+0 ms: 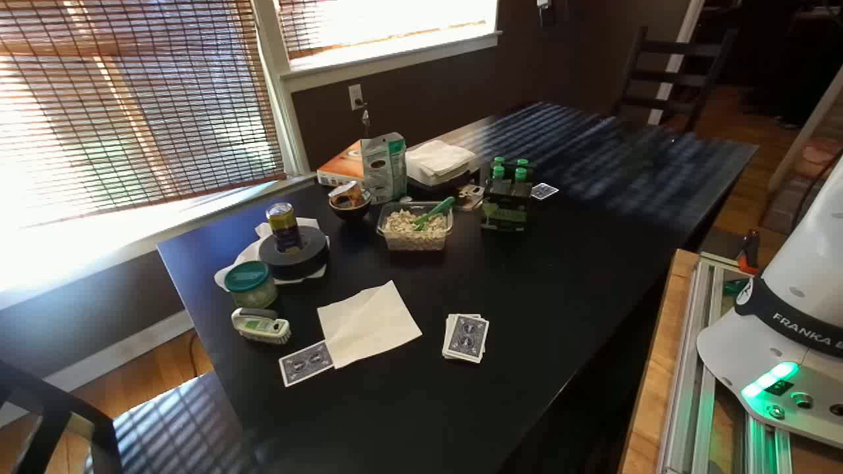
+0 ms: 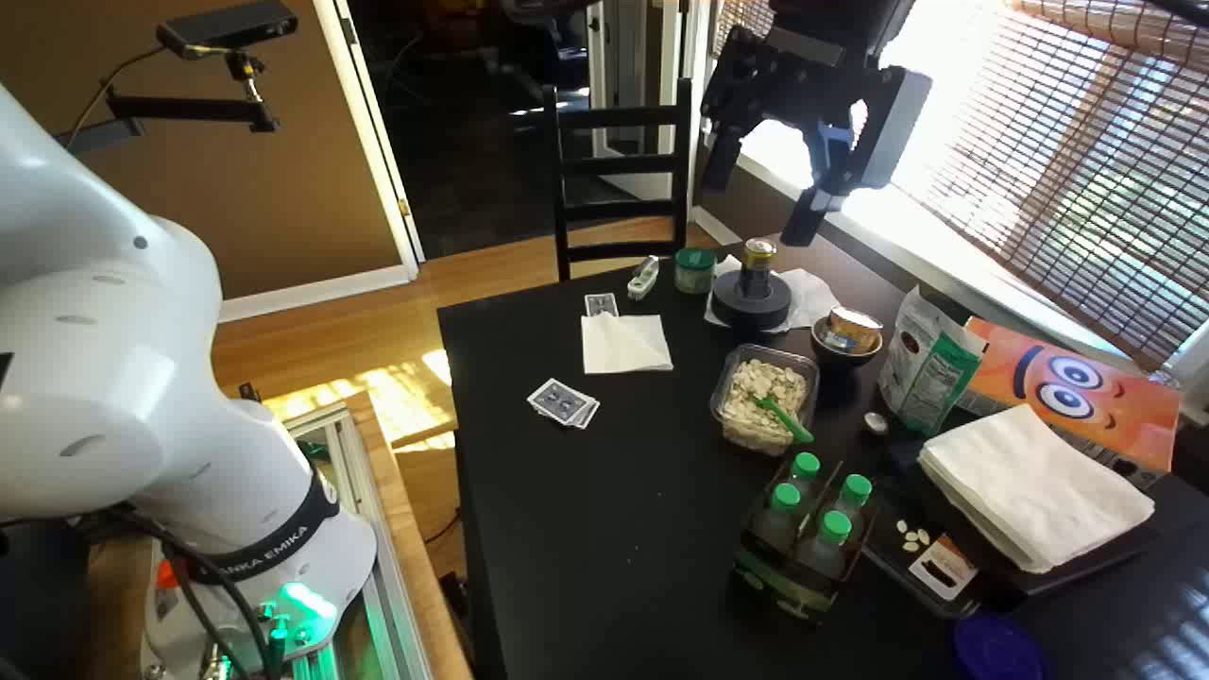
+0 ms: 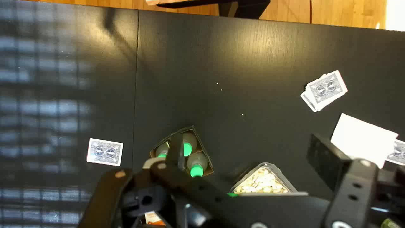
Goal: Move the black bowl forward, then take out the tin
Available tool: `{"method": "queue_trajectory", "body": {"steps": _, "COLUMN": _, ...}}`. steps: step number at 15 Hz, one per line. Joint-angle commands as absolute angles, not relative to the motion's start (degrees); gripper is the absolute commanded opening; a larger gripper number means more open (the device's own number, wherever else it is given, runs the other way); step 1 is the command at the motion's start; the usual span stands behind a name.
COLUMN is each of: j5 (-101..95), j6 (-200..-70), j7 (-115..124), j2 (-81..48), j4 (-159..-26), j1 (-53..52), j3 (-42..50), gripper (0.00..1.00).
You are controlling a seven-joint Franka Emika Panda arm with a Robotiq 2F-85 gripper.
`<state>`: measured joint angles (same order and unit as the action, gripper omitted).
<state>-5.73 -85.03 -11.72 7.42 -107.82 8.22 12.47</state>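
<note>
The black bowl (image 1: 350,213) stands on the dark surface (image 1: 540,283) between the clear tub (image 1: 415,244) and the pouch (image 2: 930,364), near both, with the tin (image 2: 855,331) sitting inside and rising above the rim. I judge the bowl step to be in hand: the tin is not yet out, though the bowl's place alone does not tell whether it must still go forward. The claw (image 2: 758,206) hangs well apart from it, spread wide, holding nothing. The next move likely calls for lowering it beside the bowl without knocking the pouch or tipping the tin. The tub holds pale flakes (image 2: 765,385) and a green utensil (image 2: 782,418); the carrier (image 1: 504,214), four green-capped bottles (image 2: 826,552); what the lidded jar (image 1: 250,286) holds I cannot make out.
</note>
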Motion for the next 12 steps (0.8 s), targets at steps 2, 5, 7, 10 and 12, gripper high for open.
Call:
{"method": "queue_trajectory", "body": {"steps": 2, "j5": -4.3, "j6": -85.2, "j7": -9.2, "j2": 5.7, "j4": -107.6, "j1": 8.7, "j3": 11.9, "gripper": 1.00}}
{"method": "queue_trajectory", "body": {"steps": 5, "j5": 0.2, "j6": -86.9, "j7": -6.3, "j2": 2.0, "j4": -108.8, "j1": 8.5, "j3": 11.6, "gripper": 1.00}}
{"method": "queue_trajectory", "body": {"steps": 7, "j5": 3.2, "j6": -88.3, "j7": -2.0, "j2": -1.1, "j4": -109.9, "j1": 8.4, "j3": 11.0, "gripper": 1.00}}
{"method": "queue_trajectory", "body": {"steps": 10, "j5": 3.9, "j6": -93.8, "j7": 6.5, "j2": -5.6, "j4": -111.9, "j1": 7.7, "j3": 9.5, "gripper": 1.00}}
{"method": "queue_trajectory", "body": {"steps": 12, "j5": 4.2, "j6": -94.9, "j7": 13.7, "j2": -8.4, "j4": -111.8, "j1": 7.0, "j3": 8.6, "gripper": 1.00}}
